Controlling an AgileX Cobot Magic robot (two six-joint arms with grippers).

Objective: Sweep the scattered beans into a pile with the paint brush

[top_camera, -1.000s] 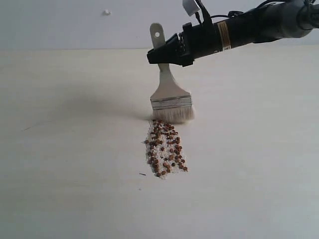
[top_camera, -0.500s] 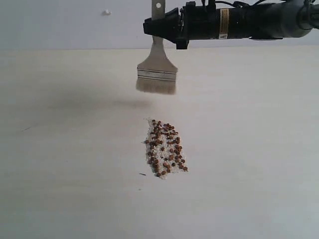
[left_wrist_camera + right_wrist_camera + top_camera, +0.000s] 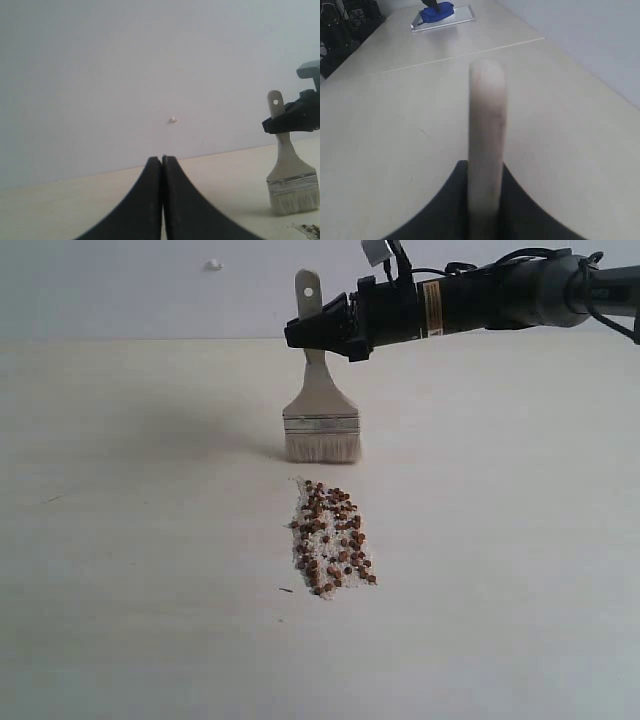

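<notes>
Right gripper (image 3: 318, 337) clamps the paint brush (image 3: 322, 410) by its handle; the brush hangs upright, bristles down. The bean pile (image 3: 332, 537) lies on the table (image 3: 120, 540) just camera-side of the bristles, below the gripper. Left gripper (image 3: 162, 162) is pressed together, holding nothing.

My right gripper (image 3: 316, 338) is black. The paint brush (image 3: 321, 405) has pale wood, a silver ferrule and off-white bristles. The beans (image 3: 333, 538) are reddish-brown, speckled over whitish crumbs (image 3: 303, 542) on my cream table (image 3: 130, 540)
</notes>
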